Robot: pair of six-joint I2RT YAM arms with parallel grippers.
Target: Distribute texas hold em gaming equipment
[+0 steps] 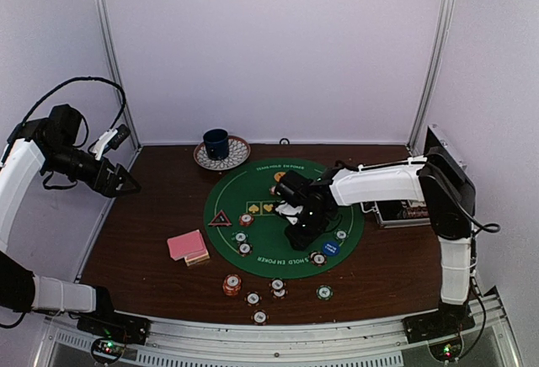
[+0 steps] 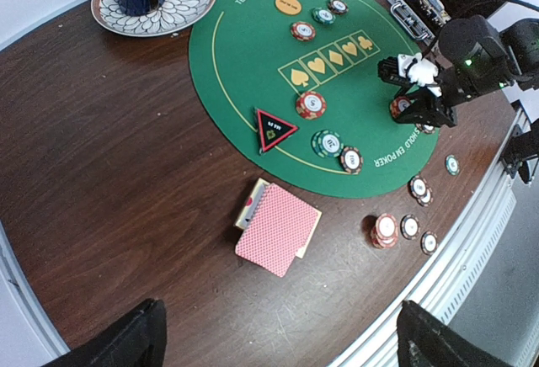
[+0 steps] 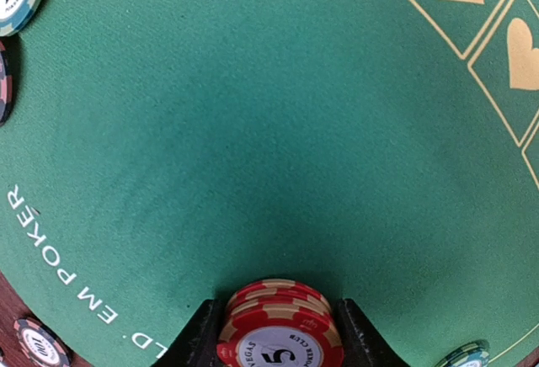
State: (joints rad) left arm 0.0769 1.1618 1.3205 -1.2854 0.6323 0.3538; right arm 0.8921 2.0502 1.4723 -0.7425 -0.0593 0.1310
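Note:
My right gripper (image 3: 280,337) is shut on a small stack of red chips (image 3: 280,333), held low over the round green poker mat (image 1: 253,190); in the top view this gripper (image 1: 299,234) is right of the mat's middle. My left gripper (image 1: 126,183) is raised at the far left, open and empty; its fingertips (image 2: 126,342) stand wide apart to the left of the pink-backed cards (image 2: 278,228). The cards (image 1: 187,245) lie left of the mat. A red-rimmed black triangle (image 1: 221,219), a blue button (image 1: 329,248), an orange button (image 1: 279,177) and several chips lie on the mat.
A dark blue mug on a patterned plate (image 1: 221,150) stands behind the mat. An open chip case (image 1: 404,213) sits at the right edge. An orange-red chip stack (image 1: 232,284) and several single chips lie on the brown table near the front rail.

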